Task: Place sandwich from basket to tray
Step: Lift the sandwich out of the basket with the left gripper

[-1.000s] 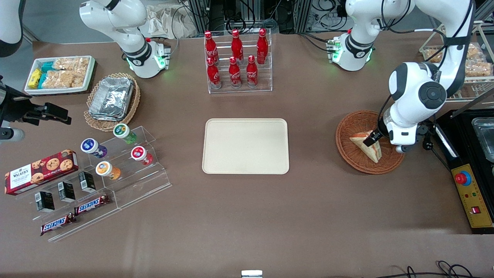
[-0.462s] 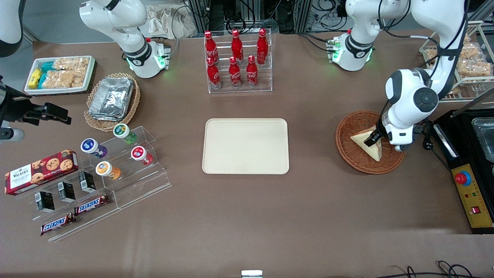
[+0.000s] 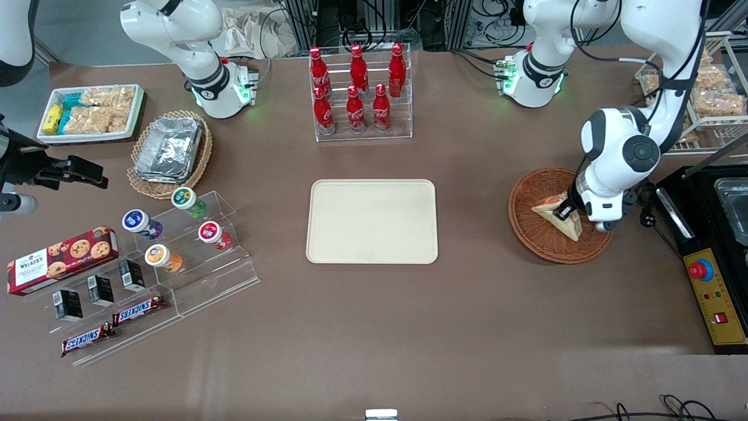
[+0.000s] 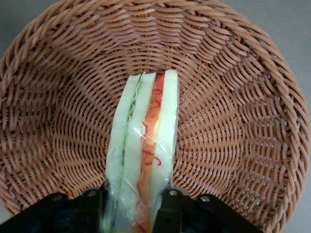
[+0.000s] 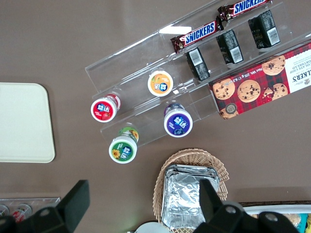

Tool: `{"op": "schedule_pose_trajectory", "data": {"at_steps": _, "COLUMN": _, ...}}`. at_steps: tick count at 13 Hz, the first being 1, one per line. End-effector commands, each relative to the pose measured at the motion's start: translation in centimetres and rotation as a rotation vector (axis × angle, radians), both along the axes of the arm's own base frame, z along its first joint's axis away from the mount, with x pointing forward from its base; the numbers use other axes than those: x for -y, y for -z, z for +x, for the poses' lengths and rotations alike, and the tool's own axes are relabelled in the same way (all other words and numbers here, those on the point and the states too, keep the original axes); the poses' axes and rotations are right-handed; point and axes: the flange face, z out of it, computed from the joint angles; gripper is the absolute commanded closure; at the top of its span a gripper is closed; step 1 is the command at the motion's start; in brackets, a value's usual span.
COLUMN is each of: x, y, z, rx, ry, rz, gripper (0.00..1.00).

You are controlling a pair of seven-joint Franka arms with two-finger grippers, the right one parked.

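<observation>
Over the round reddish-brown wicker basket (image 3: pixel 552 215) near the table's working-arm end, left gripper (image 4: pixel 137 206) pinches the film-wrapped white-bread triangular sandwich (image 4: pixel 143 145) across its faces; likely light, soft, slippery, so gentle squeeze toward the flat cream-beige plastic tray (image 3: pixel 372 221).

1. Basket (image 3: pixel 540 237): tightly woven reddish-brown wicker, rough and ribbed, with a dull sheen.
2. Sandwich (image 4: pixel 143 155): soft pale bread under clear glossy plastic film that wrinkles at the edge.
3. Gripper (image 4: pixel 135 213), over the basket at the right of the front frame: black matt fingers (image 4: pixel 167 211) pressed against both faces of the sandwich.
4. Tray (image 3: pixel 371 221), centre frame: cream plastic, smooth, matt.
5. Table (image 3: pixel 374 316): brown, matt, even surface.
6. Foil containers (image 3: pixel 169 147), upper left: crinkled shiny metal foil.
</observation>
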Motion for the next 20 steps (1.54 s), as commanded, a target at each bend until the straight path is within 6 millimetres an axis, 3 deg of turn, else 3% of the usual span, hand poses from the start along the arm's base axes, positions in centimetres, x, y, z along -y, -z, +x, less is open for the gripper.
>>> {"op": "schedule_pose_trajectory", "data": {"at_steps": 1, "x": 0.3, "y": -1.3, "z": 0.5, "rx": 0.039, "ry": 0.002, "rz": 0.008, "gripper": 1.00}}
{"op": "schedule_pose_trajectory", "data": {"at_steps": 4, "x": -0.8, "y": -7.5, "z": 1.3, "rx": -0.006, "ry": 0.169, "rz": 0.022, "gripper": 1.00}}
{"op": "schedule_pose_trajectory", "data": {"at_steps": 7, "x": -2.6, "y": -15.4, "z": 3.3, "rx": -0.075, "ry": 0.359, "rz": 0.002, "gripper": 1.00}}
{"op": "schedule_pose_trajectory", "data": {"at_steps": 10, "x": -1.2, "y": -24.7, "z": 5.4, "rx": -0.120, "ry": 0.505, "rz": -0.019, "gripper": 1.00}}
{"op": "schedule_pose_trajectory", "data": {"at_steps": 11, "x": 0.8, "y": -27.5, "z": 5.8, "rx": -0.126, "ry": 0.544, "rz": -0.017, "gripper": 1.00}}
{"op": "schedule_pose_trajectory", "data": {"at_steps": 13, "x": 7.1, "y": -31.3, "z": 6.3, "rx": -0.098, "ry": 0.641, "rz": 0.000, "gripper": 1.00}}
{"op": "schedule_pose_trajectory", "data": {"at_steps": 15, "x": 13.3, "y": -32.5, "z": 5.7, "rx": -0.069, "ry": 0.712, "rz": 0.007, "gripper": 1.00}}
{"op": "schedule_pose_trajectory", "data": {"at_steps": 16, "x": 16.5, "y": -32.5, "z": 5.0, "rx": -0.056, "ry": 0.688, "rz": 0.016, "gripper": 1.00}}
{"op": "schedule_pose_trajectory", "data": {"at_steps": 18, "x": 22.9, "y": -30.2, "z": 4.0, "rx": -0.077, "ry": 0.688, "rz": 0.023, "gripper": 1.00}}
{"op": "schedule_pose_trajectory", "data": {"at_steps": 20, "x": 27.8, "y": -27.1, "z": 3.1, "rx": -0.097, "ry": 0.781, "rz": 0.004, "gripper": 1.00}}
